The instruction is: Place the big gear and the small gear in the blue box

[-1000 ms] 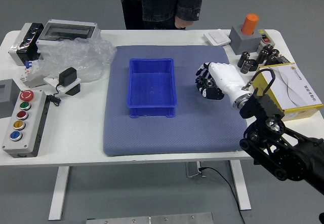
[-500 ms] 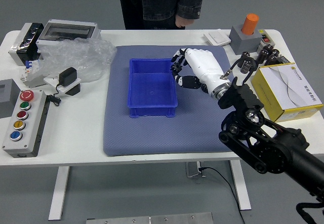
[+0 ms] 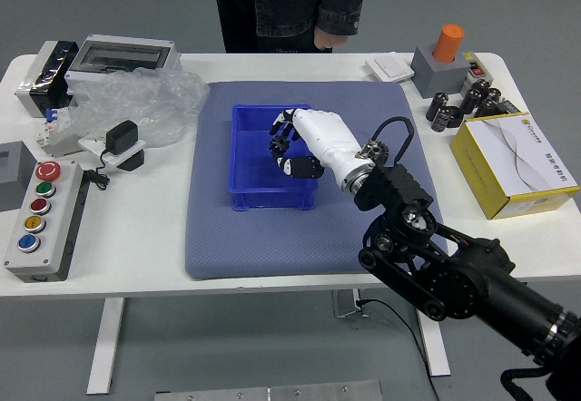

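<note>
One robot hand at work: the right robot hand [image 3: 316, 138], in from the right side, its fingers closed around a dark gear-like piece [image 3: 279, 145] near their tips.
Blue box [image 3: 263, 199]: upright on the grey-blue mat [image 3: 272, 251], the hand over its right half and covering part of the inside.
What changed: the hand was over the mat to the right of the box; it has since travelled left, crossed the box's right wall and brought the piece above the opening.
What that means: the carry looks all but done, and the release is probably next.
Gear in the hand: big or small, I cannot tell; the fingers hide too much of its outline.
Other gear: I cannot make it out, either on the mat or in the part of the box that shows.
Next move: likely a short lowering, then opening the fingers with the piece well inside the walls.
Risk: the right wall lies close under the hand, so a finger could catch it or the box could be nudged.
Left arm: out of view.
Person [image 3: 290, 2]: standing at the far side of the bench [image 3: 127, 247], one hand [image 3: 329, 40] by its far edge, touching none of the work.
</note>
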Motion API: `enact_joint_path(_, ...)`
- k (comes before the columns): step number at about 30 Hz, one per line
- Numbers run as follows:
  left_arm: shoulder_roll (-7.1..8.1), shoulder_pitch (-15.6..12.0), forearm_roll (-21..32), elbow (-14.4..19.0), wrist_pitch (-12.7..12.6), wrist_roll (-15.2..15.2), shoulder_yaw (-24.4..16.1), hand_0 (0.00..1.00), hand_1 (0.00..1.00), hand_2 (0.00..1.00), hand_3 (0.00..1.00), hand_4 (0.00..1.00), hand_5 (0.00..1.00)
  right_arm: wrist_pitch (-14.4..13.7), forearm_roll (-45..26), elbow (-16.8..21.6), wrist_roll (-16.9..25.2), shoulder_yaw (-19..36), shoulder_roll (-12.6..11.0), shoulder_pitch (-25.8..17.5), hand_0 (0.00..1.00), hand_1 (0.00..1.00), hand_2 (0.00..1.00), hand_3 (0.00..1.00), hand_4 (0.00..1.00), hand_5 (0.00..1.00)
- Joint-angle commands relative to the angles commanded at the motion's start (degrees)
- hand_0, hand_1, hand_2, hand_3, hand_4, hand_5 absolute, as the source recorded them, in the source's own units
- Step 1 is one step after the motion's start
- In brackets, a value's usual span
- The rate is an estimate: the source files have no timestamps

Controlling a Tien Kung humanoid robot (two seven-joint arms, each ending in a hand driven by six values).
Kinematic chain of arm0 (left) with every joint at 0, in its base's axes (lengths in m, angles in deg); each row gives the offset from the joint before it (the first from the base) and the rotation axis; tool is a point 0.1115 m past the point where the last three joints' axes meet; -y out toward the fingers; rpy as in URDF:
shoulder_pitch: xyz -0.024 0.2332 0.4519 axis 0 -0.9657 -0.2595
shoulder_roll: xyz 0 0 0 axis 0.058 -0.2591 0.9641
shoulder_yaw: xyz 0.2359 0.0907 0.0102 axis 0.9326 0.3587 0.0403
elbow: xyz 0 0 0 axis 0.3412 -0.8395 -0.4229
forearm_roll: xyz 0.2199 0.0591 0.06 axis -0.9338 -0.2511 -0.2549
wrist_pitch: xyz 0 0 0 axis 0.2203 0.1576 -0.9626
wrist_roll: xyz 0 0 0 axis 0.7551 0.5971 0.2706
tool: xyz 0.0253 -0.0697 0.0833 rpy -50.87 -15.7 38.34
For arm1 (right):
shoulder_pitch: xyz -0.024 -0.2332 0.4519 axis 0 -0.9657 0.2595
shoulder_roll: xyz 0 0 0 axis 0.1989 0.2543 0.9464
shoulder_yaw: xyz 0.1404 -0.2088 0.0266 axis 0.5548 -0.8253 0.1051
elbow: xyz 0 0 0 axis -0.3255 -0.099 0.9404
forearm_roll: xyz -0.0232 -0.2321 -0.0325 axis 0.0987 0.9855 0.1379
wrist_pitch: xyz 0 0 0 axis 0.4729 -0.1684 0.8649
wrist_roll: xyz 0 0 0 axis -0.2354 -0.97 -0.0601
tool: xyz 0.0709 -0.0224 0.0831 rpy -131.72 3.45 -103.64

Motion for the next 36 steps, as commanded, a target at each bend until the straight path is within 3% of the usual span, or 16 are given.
enact_joint_path(3,-0.03,-0.01,-0.03,0.00,0.00,0.02,0.02,0.730,0.679,0.700,0.699,0.442,0.021,1.08,-0.88,-0.36,-0.31,0.42,-0.03,0.00,0.633,0.535,0.600,0.664,0.602,0.284)
enact_joint_path(4,-0.03,-0.02,-0.04,0.00,0.00,0.03,0.03,0.730,0.679,0.699,0.701,0.442,0.021,1.36,-1.10,-0.44,-0.39,0.58,-0.04,0.03,0.621,0.528,0.633,0.727,0.693,0.334)
enact_joint_path(9,-0.04,-0.02,-0.15,0.00,0.02,0.04,-0.02,0.730,0.679,0.699,0.701,0.442,0.021,2.10,-1.66,-0.59,-0.48,1.03,-0.11,0.19,0.621,0.528,0.633,0.727,0.693,0.334)
enact_joint_path(10,-0.04,-0.01,-0.19,0.00,0.03,0.04,-0.05,0.730,0.679,0.698,0.700,0.441,0.021,2.21,-1.74,-0.59,-0.48,1.08,-0.12,0.21,0.611,0.525,0.672,0.778,0.743,0.357)
enact_joint_path(16,-0.05,-0.01,-0.22,0.00,0.04,0.06,-0.04,0.730,0.679,0.699,0.701,0.440,0.022,2.52,-2.27,-0.16,-0.52,1.54,-0.60,0.37,0.609,0.532,0.689,0.769,0.755,0.365)
enact_joint_path(26,0.10,0.07,0.06,0.00,-0.02,0.02,0.06,0.730,0.680,0.701,0.701,0.441,0.023,4.89,-3.42,-1.27,-2.01,3.55,-5.42,2.26,0.607,0.544,0.705,0.763,0.755,0.365)
enact_joint_path(28,0.12,0.13,0.11,0.00,-0.02,0.00,0.05,0.730,0.680,0.704,0.702,0.440,0.022,6.05,-3.71,-2.12,-2.78,3.44,-6.36,2.91,0.614,0.593,0.738,0.760,0.754,0.367)
enact_joint_path(36,0.14,0.38,0.10,0.00,0.00,-0.01,-0.07,0.730,0.681,0.703,0.703,0.440,0.022,10.26,-4.98,-7.33,-4.64,2.20,-8.20,5.43,0.657,0.631,0.773,0.773,0.764,0.368)
